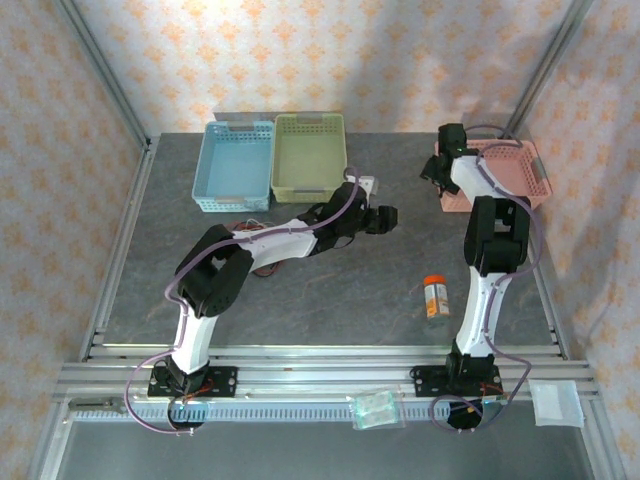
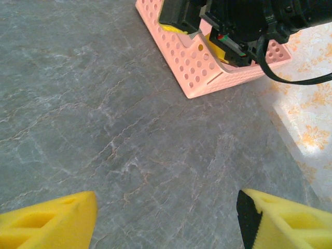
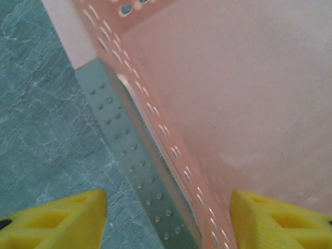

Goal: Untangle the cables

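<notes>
The cables [image 1: 247, 226] lie as a small tangle of red and black wires on the grey table, just in front of the blue basket and partly hidden under my left arm. My left gripper [image 1: 392, 217] [image 2: 166, 207] hovers over bare table near the middle, to the right of the tangle. It is open, with nothing between its yellow fingers [image 2: 57, 223]. My right gripper [image 1: 432, 172] [image 3: 168, 207] hangs at the left wall of the pink basket [image 3: 244, 104]. It is open and empty, one finger over the table and one over the basket floor.
A blue basket [image 1: 235, 165] and a green basket [image 1: 308, 155] stand side by side at the back. The pink basket [image 1: 510, 165] [image 2: 197, 72] sits at the back right. A small orange-capped bottle [image 1: 435, 296] lies front right.
</notes>
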Robot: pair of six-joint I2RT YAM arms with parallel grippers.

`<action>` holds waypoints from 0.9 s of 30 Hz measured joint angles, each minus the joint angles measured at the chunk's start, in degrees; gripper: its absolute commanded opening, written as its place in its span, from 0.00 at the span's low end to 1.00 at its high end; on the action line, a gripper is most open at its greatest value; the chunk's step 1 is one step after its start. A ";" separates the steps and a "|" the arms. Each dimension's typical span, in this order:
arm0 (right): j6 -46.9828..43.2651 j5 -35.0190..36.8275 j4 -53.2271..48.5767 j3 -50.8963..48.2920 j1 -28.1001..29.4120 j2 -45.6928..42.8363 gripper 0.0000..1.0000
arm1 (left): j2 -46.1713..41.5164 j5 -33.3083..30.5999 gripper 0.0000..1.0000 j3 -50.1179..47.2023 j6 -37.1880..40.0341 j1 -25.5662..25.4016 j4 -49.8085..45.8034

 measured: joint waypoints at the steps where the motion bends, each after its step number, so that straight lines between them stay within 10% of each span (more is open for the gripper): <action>1: -0.15 -0.46 -0.11 0.22 0.09 0.00 0.63 | -0.50 -0.02 0.73 -0.57 0.02 0.20 0.00; 19: 1.90 -4.68 0.72 -0.52 20.02 -1.03 0.63 | -18.34 -6.45 0.74 -17.03 1.29 2.93 -0.24; 27: 11.21 4.57 4.76 -18.03 18.82 -20.00 0.64 | -18.34 -7.52 0.75 -17.05 3.54 2.69 -0.44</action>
